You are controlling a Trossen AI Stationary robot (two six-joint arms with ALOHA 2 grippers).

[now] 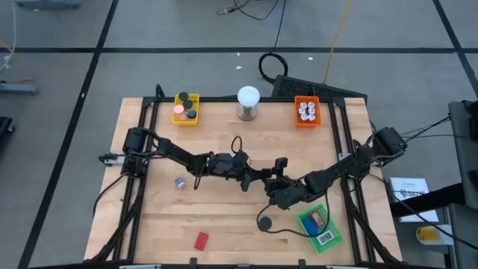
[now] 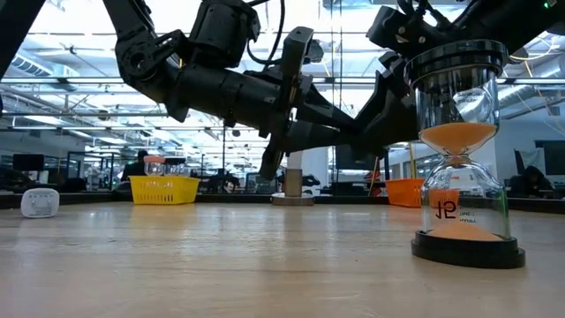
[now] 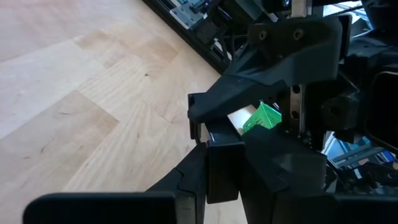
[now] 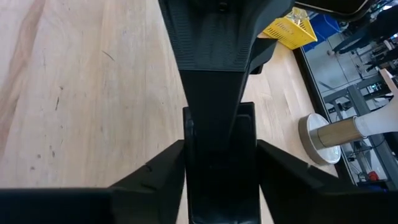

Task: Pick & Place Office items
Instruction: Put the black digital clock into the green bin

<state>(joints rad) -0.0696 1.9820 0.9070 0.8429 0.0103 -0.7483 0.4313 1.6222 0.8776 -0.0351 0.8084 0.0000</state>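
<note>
Hourglass [image 2: 461, 150] of clear glass with orange sand, both end effectors meeting mid-table – left [image 1: 258, 178] pinched together, right [image 1: 275, 179] around it – grip unclear, though neither is holding the hourglass.

A white ball on a metal base [image 1: 248, 102] is standing at twelve o'clock on the wooden desk [image 1: 224, 217]. A yellow tray [image 1: 187, 109] is sitting at eleven o'clock, an orange tray [image 1: 307, 111] at one o'clock and a green tray [image 1: 321, 229] at five o'clock. An hourglass with orange sand [image 2: 459, 146] is standing upright close to the low camera.
</note>
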